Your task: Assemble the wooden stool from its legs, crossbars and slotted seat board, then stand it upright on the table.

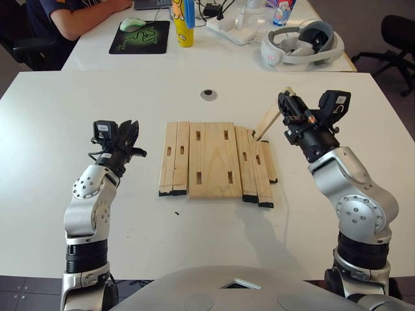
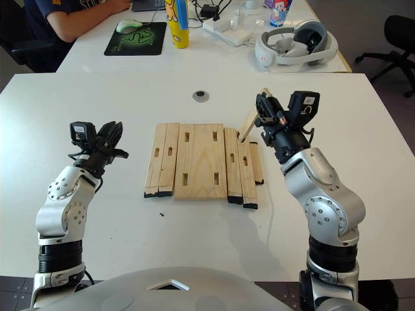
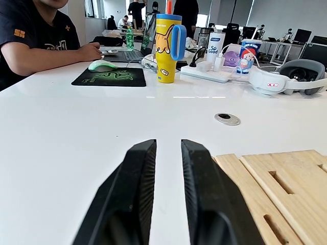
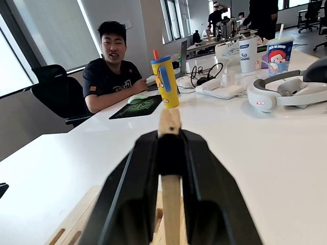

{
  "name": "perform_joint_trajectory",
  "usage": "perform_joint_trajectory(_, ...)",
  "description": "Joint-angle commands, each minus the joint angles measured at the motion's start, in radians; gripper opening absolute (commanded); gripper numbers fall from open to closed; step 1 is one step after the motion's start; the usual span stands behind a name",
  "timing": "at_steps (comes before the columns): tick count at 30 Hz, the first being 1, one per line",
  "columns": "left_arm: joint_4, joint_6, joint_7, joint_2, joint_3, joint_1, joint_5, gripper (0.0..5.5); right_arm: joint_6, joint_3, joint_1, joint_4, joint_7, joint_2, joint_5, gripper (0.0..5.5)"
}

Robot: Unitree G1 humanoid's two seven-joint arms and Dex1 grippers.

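Observation:
The slotted seat board lies flat on the white table at the centre. Two slotted wooden slats lie against its left side, and several more slats lie on its right. My right gripper hovers above the table right of the pile, shut on a thin wooden crossbar. The crossbar slants down, its lower end in the air above the right-hand slats. My left gripper hangs left of the pile, open by a narrow gap with nothing between its fingers.
A round cable grommet sits in the table behind the boards. A second table behind holds a yellow cup, a mouse pad, a headset and a seated person's arm.

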Motion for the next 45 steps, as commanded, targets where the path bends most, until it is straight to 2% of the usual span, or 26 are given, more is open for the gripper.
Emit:
perform_joint_trajectory(1,0.023,0.011,0.012,-0.002,-0.006,0.011,0.022,0.20,0.011,0.031,0.037,-0.032,-0.013,0.036,-0.041,0.45)
perform_joint_trajectory(3,0.024,0.010,0.012,-0.004,-0.013,0.010,0.025,0.00,0.010,0.037,0.047,-0.028,-0.013,0.051,-0.056,0.45)
perform_joint_trajectory(13,0.032,0.025,0.034,-0.005,-0.018,0.002,0.047,0.00,-0.001,0.062,0.102,-0.026,-0.071,0.164,-0.144,0.45)
perform_joint_trajectory(22,0.016,0.078,-0.002,0.038,-0.014,-0.029,0.043,0.00,-0.055,0.142,0.179,-0.094,-0.100,0.246,-0.297,0.45)
perform_joint_trajectory(45,0.029,0.108,-0.019,0.044,-0.014,-0.069,0.040,0.00,-0.228,0.181,0.216,0.038,-0.019,0.366,-0.486,0.45)
